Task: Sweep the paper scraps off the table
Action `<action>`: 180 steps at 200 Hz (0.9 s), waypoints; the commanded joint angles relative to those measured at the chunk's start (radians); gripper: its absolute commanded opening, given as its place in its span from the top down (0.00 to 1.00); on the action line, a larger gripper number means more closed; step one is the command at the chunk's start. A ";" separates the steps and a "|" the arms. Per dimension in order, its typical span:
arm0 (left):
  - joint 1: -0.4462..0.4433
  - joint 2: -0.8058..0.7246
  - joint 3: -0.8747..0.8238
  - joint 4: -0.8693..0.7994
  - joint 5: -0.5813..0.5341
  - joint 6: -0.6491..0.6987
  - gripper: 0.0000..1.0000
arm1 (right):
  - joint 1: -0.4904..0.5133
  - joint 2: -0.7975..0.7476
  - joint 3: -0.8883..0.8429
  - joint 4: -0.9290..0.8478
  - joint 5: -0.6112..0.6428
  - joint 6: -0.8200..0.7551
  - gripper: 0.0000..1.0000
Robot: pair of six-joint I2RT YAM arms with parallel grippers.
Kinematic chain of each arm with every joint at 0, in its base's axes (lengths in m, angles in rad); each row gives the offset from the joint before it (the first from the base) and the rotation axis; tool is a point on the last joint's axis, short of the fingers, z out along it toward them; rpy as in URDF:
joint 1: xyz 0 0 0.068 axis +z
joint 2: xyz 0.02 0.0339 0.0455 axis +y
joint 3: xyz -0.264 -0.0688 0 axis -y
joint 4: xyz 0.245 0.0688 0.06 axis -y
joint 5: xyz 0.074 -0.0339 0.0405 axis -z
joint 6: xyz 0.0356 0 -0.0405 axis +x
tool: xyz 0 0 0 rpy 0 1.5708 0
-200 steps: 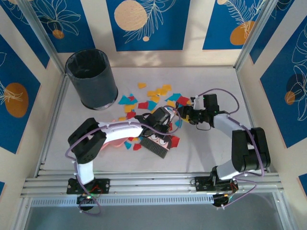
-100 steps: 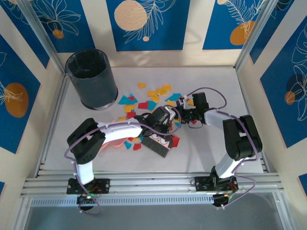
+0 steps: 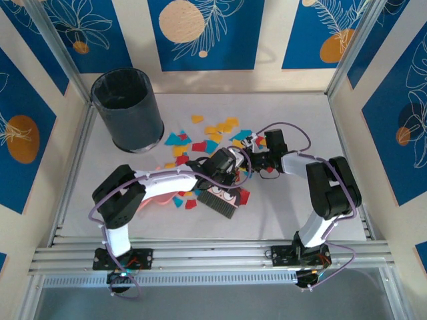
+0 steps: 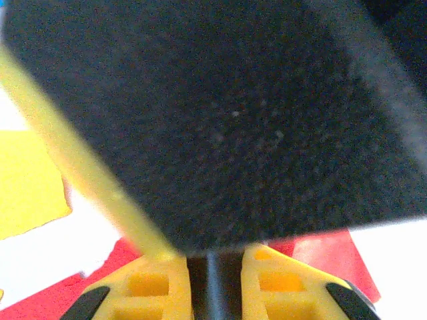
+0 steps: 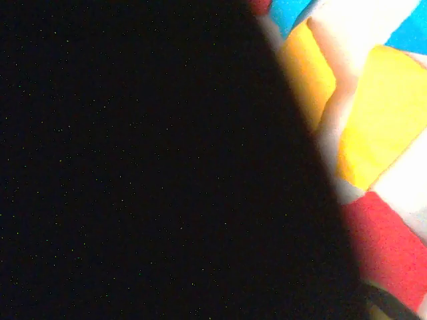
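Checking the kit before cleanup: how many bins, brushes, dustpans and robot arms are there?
Bin: 1
Brush: 1
Dustpan: 1
Robot arms, left and right: 2
Total: 5

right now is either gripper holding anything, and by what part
Left gripper holds the brush by its top, opposite the bristles. Right gripper is still closing; on what cannot be told.

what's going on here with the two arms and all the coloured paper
A sweep-up is under way. The left gripper is shut, seemingly on the small brush, mid-table. The right gripper is closing just beside it, among scattered paper scraps. A pink dustpan lies under the left arm, and a black bin stands back left.
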 commanded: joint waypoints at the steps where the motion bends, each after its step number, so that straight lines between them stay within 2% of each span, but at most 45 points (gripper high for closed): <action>1: 0.003 -0.032 -0.004 0.026 0.009 0.004 0.85 | 0.009 -0.005 0.009 0.014 -0.051 -0.001 0.77; 22: 0.003 -0.042 -0.005 0.022 0.022 0.010 0.79 | 0.002 -0.027 -0.006 0.040 -0.026 0.019 0.85; 46: 0.004 -0.081 -0.016 0.007 0.043 0.024 0.65 | -0.019 -0.074 -0.031 0.077 0.006 0.048 0.92; 76: 0.009 -0.161 -0.048 -0.053 0.035 0.045 0.50 | -0.062 -0.140 -0.034 0.038 0.049 0.052 1.00; 131: 0.058 -0.325 -0.156 -0.298 -0.008 0.085 0.43 | -0.185 -0.238 -0.021 -0.075 0.078 0.054 1.00; 152: 0.088 -0.380 -0.200 -0.392 -0.040 0.064 0.40 | -0.236 -0.282 -0.021 -0.104 0.083 0.052 1.00; 180: 0.135 -0.428 -0.262 -0.457 -0.084 0.015 0.40 | -0.280 -0.339 -0.017 -0.151 0.104 0.052 1.00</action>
